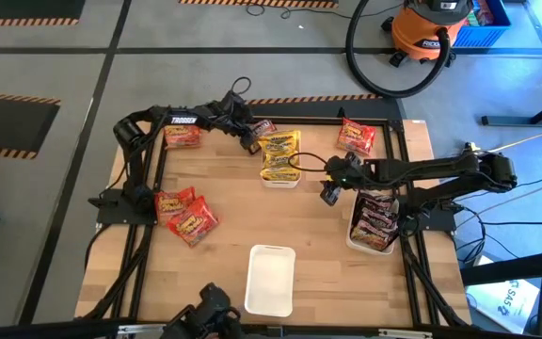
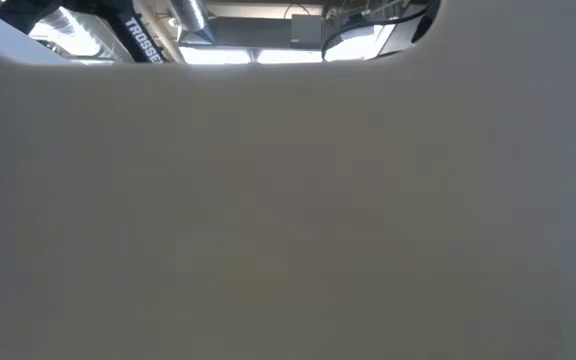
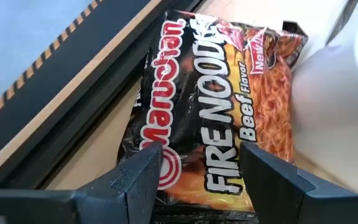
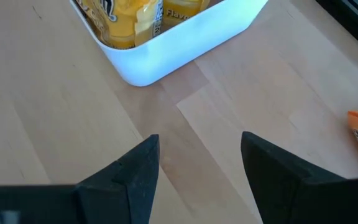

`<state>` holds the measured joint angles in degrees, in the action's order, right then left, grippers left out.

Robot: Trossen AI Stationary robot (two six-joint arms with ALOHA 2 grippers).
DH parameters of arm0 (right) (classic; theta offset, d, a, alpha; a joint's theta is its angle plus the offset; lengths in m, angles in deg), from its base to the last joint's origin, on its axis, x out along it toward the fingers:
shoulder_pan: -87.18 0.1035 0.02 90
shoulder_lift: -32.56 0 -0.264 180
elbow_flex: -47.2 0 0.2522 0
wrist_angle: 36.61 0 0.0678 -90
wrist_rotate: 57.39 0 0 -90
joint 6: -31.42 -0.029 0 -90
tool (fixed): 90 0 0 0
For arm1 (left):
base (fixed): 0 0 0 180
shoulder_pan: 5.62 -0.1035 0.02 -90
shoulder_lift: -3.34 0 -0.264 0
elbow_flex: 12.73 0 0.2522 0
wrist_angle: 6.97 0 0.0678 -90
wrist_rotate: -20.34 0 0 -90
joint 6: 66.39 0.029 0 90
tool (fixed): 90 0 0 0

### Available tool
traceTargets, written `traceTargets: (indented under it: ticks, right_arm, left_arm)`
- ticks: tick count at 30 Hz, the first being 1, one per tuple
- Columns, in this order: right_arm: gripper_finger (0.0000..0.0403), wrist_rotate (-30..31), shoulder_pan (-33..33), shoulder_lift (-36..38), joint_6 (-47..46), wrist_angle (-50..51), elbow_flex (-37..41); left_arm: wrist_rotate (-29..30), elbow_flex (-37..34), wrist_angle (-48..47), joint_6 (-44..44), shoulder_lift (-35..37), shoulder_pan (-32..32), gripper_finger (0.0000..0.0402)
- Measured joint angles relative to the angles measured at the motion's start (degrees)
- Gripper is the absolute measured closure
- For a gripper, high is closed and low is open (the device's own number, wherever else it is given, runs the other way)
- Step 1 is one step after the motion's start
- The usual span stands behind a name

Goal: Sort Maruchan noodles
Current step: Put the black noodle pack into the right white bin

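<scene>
One dark Fire Noodle packet (image 3: 216, 106) is being gripped by the left pincer (image 3: 201, 165), whose fingers are pressing on its near end at the tabletop's (image 1: 233, 221) far edge, beside the tray of yellow packets (image 1: 279, 155). Judging by this, the pick is under way; lifting and carrying to the dark-packet tray (image 1: 374, 221) comes next. The right pincer (image 4: 201, 155) is hovering open and empty over bare wood.

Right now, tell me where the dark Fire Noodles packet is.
High view: the dark Fire Noodles packet lies at the table's far edge, under the left gripper, beside the yellow-packet tray.
</scene>
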<state>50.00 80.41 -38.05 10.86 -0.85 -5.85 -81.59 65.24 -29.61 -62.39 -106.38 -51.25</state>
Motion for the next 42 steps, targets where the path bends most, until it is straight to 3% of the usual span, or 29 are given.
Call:
traceTargets:
  ticks: [11,22,26,31,37,42]
  right_arm:
    - [0.0196,0.15,0.00,0.00,1.94,-0.15,0.00]
    - [0.0196,0.15,-0.01,0.00,4.55,-1.52,0.00]
    - [0.0196,0.15,0.00,0.00,4.55,-1.53,0.00]
    - [0.0196,0.04,0.00,0.00,4.55,-1.61,0.00]
    - [0.0196,0.01,0.00,0.00,4.55,-1.86,0.00]
    - [0.0196,0.04,0.00,0.00,4.55,-1.92,0.00]
  left_arm:
    - [8.58,-0.28,-22.04,3.85,6.38,3.13,0.0190]
    - [8.51,-0.46,-39.39,4.52,11.34,13.38,0.0190]
    - [14.63,-0.45,-39.92,1.07,12.20,17.93,0.0190]
    - [23.10,-0.40,-38.15,-4.47,16.31,19.26,0.0190]
    - [24.43,-1.81,-26.06,-11.65,18.61,15.74,0.0190]
    - [23.81,-7.17,-14.84,-18.37,17.26,14.42,0.0190]
